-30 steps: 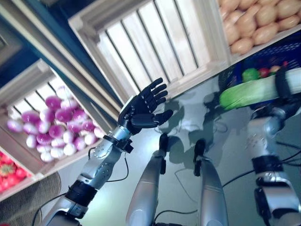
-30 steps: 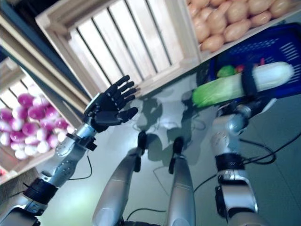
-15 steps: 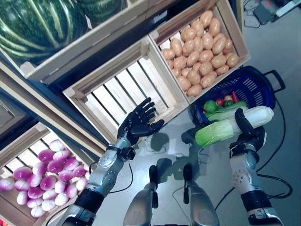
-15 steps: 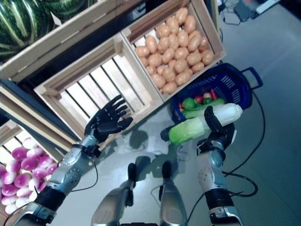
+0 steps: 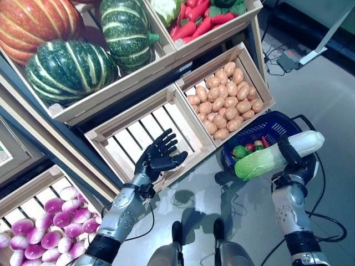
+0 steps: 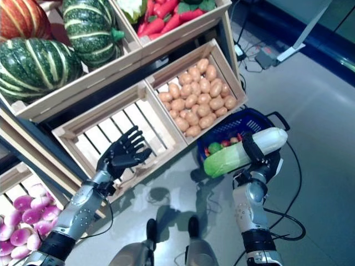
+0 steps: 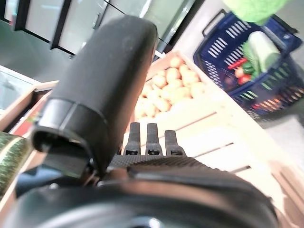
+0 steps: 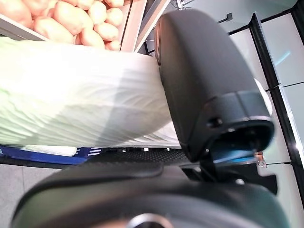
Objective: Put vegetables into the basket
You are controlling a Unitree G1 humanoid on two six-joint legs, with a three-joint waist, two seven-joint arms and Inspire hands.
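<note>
Since the earlier frames the head camera had swung upward, so the shelf of crates came fully into sight, while the right hand [image 5: 291, 160] had kept its clasp on the napa cabbage [image 5: 277, 156] and carried it to just above the blue basket [image 5: 260, 133]. That basket sat on the floor, right below the crate of potatoes [image 5: 224, 108], already holding a few red and green vegetables. The cabbage was held above the basket's near rim, its leafy green end toward the empty slatted crate [image 5: 147, 136] beside the potatoes and its white stem end pointing away from it. The right hand's fingers and thumb were curled round the pale stem half — in the right wrist view the thumb [image 8: 209, 85] pressed over the white ribs [image 8: 85, 95]. The left hand [image 5: 158, 157] was spread open in front of the empty crate, holding nothing. Judging by its look, the cabbage was probably fairly light for its bulk, firm at the stem, soft and crushable at the leaves — so the hold near the stem seemed the better one, though the long leafy end could tip it downward.
</note>
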